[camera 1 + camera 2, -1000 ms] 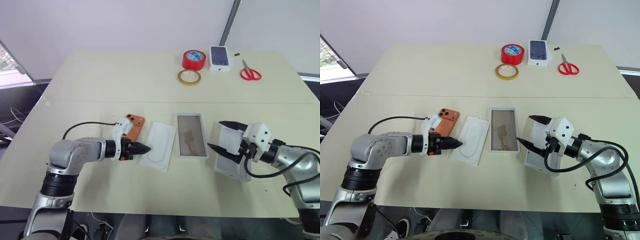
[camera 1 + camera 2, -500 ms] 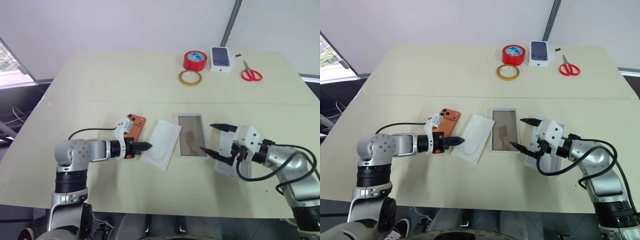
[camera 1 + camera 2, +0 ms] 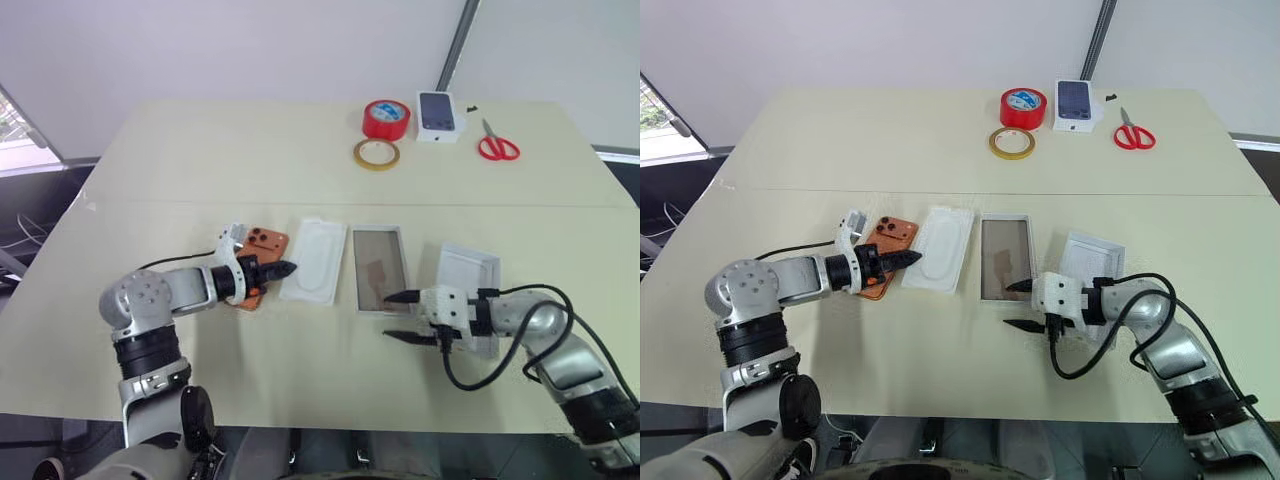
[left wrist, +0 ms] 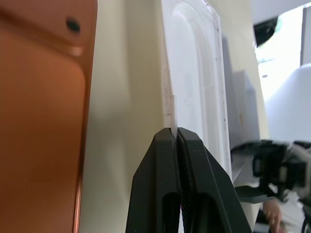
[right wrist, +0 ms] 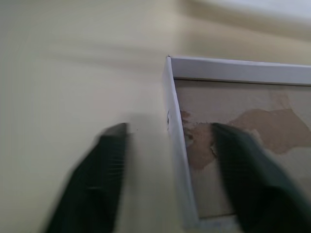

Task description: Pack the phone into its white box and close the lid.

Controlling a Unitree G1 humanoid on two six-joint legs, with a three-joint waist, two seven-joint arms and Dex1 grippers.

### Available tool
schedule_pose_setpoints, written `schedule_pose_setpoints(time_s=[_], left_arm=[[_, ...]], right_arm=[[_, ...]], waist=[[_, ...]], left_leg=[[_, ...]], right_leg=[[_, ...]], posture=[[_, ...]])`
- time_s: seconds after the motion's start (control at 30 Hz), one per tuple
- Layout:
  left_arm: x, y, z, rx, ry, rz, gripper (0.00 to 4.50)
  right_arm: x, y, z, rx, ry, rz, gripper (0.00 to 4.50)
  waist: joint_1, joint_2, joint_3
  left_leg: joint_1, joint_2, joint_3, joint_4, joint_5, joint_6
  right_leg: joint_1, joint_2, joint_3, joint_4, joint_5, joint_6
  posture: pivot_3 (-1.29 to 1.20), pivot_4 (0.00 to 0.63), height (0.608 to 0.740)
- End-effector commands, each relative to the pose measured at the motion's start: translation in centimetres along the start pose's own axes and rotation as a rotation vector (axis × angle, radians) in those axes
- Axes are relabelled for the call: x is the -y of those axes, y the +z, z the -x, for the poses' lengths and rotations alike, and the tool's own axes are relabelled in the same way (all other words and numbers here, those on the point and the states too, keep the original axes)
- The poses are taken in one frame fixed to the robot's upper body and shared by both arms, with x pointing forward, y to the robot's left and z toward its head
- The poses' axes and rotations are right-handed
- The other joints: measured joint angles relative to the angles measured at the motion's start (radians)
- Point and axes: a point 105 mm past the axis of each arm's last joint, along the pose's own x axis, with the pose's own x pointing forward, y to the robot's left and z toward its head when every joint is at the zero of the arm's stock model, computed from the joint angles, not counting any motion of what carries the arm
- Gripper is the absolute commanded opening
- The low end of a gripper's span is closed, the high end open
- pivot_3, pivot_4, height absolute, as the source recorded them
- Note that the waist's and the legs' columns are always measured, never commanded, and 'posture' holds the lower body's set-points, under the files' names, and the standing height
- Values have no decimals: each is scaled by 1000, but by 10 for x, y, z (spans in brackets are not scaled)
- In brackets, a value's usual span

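Fingers of the left gripper (image 4: pixel 176 133) are pressed shut on a thin edge of the flat white insert (image 3: pixel 314 257), with the phone (image 3: pixel 258 247) lying camera-side up on the counter (image 3: pixel 200 160) just beside them. Fingers of the right gripper (image 5: pixel 167 170) stand apart, straddling the near side wall of the white box (image 3: pixel 379 270) close to its corner: one finger outside on the counter, the other over the brownish floor. The lid (image 3: pixel 466 275) lies behind that gripper, inside up. To do this well, the right fingers should probably close squarely on the wall, not the corner, so the thin card does not buckle or the box skid. The left should lift the insert gently, since so thin a pinch could slip.
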Motion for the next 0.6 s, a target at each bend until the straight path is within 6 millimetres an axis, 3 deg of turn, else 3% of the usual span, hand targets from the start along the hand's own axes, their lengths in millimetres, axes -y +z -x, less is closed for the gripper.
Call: schedule_pose_setpoints(time_s=[0.03,0.07,0.1,0.23,0.37,0.6], left_arm=[[12,14,4,58,-33,-32,0],[14,15,4,57,-43,-24,0],[16,18,3,66,-48,-29,0],[31,25,-2,91,-70,-74,0],[38,29,-12,110,-75,-77,0],[41,26,-24,131,-60,-84,0]], right_arm=[[0,3,-11,-15,37,44,671],[-1,3,-13,-15,43,43,233],[-2,4,-17,-9,56,43,106],[3,16,-32,40,36,54,106],[14,40,-47,118,5,32,106],[21,35,-57,58,-52,65,106]], waist=[[1,0,0],[1,0,0],[1,0,0],[-3,-3,0],[-7,-3,0],[1,-3,0]], left_leg=[[0,0,0,0,0,0],[0,0,0,0,0,-1],[0,0,0,0,0,-1],[0,0,0,0,0,-1],[0,0,0,-1,1,-2],[-2,0,0,0,1,-3]], right_leg=[[0,0,0,0,0,0],[0,0,0,0,0,0],[0,0,0,0,0,0],[0,0,0,0,0,0],[-1,0,0,1,0,0],[-3,0,0,1,0,0]], posture=[[0,150,740],[0,150,740],[0,150,740],[0,150,740],[0,150,740],[0,150,740]])
